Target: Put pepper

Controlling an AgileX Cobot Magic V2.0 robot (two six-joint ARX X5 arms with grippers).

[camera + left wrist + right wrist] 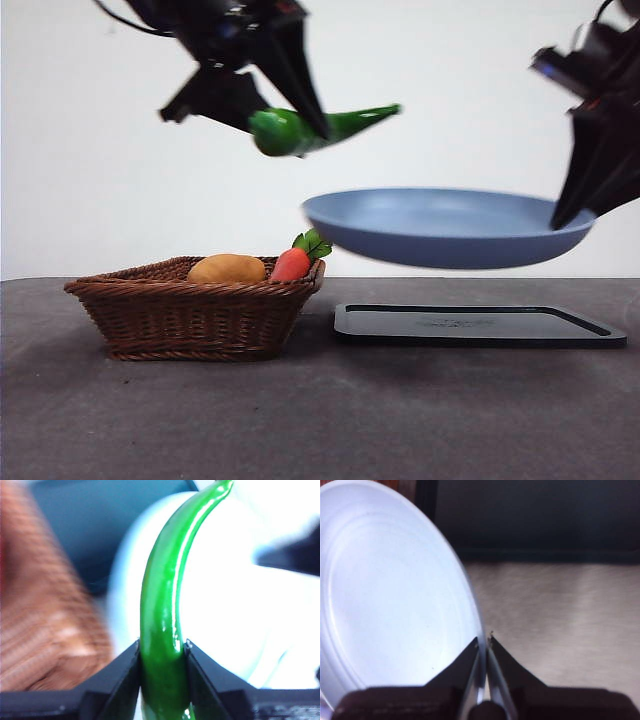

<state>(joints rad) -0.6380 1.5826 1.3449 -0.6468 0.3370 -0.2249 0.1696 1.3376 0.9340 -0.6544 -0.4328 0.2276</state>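
My left gripper is shut on the glossy green pepper and holds it in the air above the basket's right end, its tip pointing right over the plate's left rim. In the left wrist view the pepper runs up from between the gripper's black jaws. My right gripper is shut on the right rim of a pale blue plate and holds it level above the black tray. The right wrist view shows the plate clamped at its rim by that gripper.
A brown wicker basket stands on the dark table at the left, holding a tan potato and an orange-red carrot with green leaves. A flat black tray lies to its right, under the plate.
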